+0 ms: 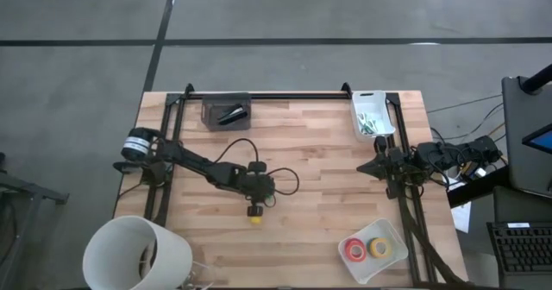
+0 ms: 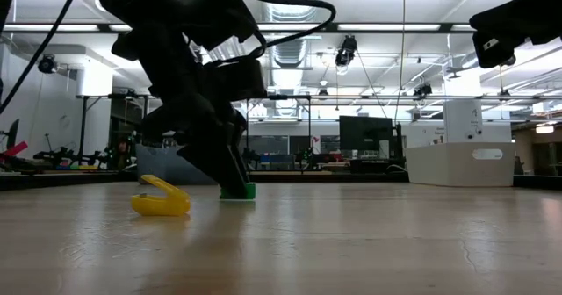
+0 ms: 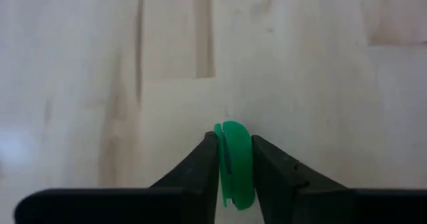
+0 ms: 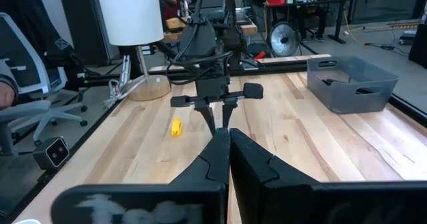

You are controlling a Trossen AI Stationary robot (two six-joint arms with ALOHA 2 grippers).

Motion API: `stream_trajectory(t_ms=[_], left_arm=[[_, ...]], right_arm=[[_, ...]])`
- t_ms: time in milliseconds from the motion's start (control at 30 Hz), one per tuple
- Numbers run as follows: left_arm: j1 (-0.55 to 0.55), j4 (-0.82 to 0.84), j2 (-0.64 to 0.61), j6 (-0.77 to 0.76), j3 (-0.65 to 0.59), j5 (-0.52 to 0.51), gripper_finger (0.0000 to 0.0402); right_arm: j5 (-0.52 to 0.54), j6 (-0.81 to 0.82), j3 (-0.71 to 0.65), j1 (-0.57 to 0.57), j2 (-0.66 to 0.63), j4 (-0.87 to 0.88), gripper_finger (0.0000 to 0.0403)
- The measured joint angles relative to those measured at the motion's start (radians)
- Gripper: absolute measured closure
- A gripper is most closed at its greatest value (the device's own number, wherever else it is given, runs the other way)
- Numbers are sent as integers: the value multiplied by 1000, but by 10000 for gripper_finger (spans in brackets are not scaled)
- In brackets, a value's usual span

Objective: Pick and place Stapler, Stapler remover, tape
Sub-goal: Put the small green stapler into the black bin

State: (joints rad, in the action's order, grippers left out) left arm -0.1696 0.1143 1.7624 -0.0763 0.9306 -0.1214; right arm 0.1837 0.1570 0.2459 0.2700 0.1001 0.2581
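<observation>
Left wrist view: I have the left gripper pinching the green staple remover at mid-table, just beside a yellow one. I'd centre it, squeeze firmly, then lift straight.

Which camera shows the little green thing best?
The left wrist view: the green staple remover fills the middle, pinched between the left gripper's fingers. The low view shows a green sliver under the arm. The high and right wrist views hide it.
</observation>
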Motion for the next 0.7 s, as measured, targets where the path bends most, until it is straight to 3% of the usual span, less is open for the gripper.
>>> stream_trajectory(t_ms=[300, 367, 533, 700], left_arm=[[20, 23, -52, 38, 0, -190, 316], [26, 55, -77, 40, 0, -284, 316], [53, 195, -179, -50, 0, -635, 324], [113, 239, -300, -54, -1, -688, 323]], right_arm=[[0, 0, 0, 0, 0, 0, 394], [0, 0, 0, 0, 0, 0, 394], [0, 0, 0, 0, 0, 0, 394], [0, 0, 0, 0, 0, 0, 394]])
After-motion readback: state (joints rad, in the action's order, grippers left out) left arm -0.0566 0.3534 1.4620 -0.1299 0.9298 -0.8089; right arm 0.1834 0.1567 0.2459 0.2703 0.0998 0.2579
